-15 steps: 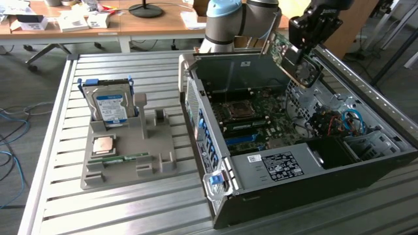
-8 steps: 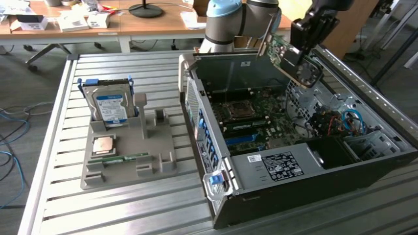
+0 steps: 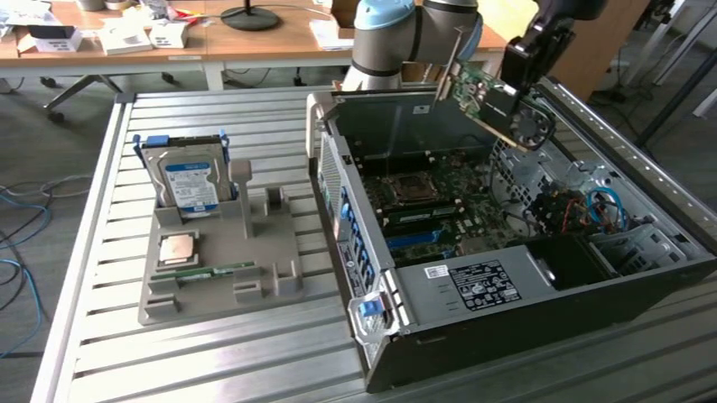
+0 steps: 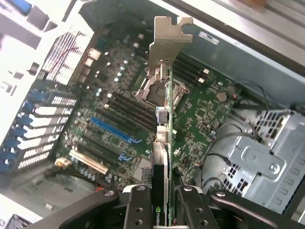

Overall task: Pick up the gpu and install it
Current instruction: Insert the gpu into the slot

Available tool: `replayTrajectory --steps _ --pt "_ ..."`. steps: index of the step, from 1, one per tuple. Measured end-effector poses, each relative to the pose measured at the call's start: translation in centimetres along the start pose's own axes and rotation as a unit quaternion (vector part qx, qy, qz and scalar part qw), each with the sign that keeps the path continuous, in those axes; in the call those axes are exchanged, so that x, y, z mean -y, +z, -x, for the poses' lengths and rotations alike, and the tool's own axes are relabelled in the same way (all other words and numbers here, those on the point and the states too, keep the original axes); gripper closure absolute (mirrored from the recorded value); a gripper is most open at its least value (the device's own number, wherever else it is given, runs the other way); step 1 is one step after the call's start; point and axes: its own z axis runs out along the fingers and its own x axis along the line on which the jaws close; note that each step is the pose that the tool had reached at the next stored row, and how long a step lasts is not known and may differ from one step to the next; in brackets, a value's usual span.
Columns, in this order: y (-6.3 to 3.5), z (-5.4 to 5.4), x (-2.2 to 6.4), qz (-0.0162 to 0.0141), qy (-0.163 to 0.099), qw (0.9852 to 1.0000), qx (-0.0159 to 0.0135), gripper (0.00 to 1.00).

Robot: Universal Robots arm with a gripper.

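A big metal table (image 3: 224,361) made of long silver slats stands at the front of the room. Behind it is a wooden desk (image 3: 269,46) with a light brown top. Some white boxes (image 3: 123,38) and a round black stand base (image 3: 250,17) sit on the desk. The floor (image 3: 67,134) is grey. Blue cables (image 3: 17,210) lie on it at the exterior view's left, beside the table. The light is bright and even.

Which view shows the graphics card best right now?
Exterior view: the graphics card shows its face, fan and bracket, held over the open computer case. Wrist view gives the card edge-on, bracket ahead, clamped in the pincer.
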Motion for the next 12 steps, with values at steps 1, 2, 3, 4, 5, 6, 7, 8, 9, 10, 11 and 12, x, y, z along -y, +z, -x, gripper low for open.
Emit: replayTrajectory --steps 1,2,3,4,5,6,7,8,9,10,11,12 --pt "0.03 0.0 0.0 -0.0004 -0.01 1.0 -0.0005 0.74" --pt "0.05 0.0 0.0 -0.0008 -0.019 0.9998 -0.001 0.74" --pt "0.07 0.0 0.0 -0.0011 -0.027 0.9996 -0.0014 0.74" --pt "0.09 0.01 0.01 -0.0015 -0.036 0.9994 -0.0019 0.74" --pt "0.11 0.0 0.01 -0.0019 -0.044 0.999 -0.0024 0.74" --pt "0.13 0.01 0.01 -0.0023 -0.053 0.9986 -0.0028 0.74" --pt "0.15 0.01 0.01 -0.0026 -0.061 0.9981 -0.0032 0.74" --pt "0.18 0.01 0.01 -0.003 -0.07 0.9975 -0.0037 0.74" --pt "0.2 0.01 0.01 -0.0033 -0.078 0.9969 -0.0042 0.74" --pt "0.23 0.01 0.01 -0.0037 -0.087 0.9962 -0.0046 0.74" --pt "0.25 0.01 0.01 -0.0041 -0.095 0.9954 -0.0051 0.74" --pt "0.28 0.01 0.01 -0.0044 -0.104 0.9946 -0.0055 0.74"
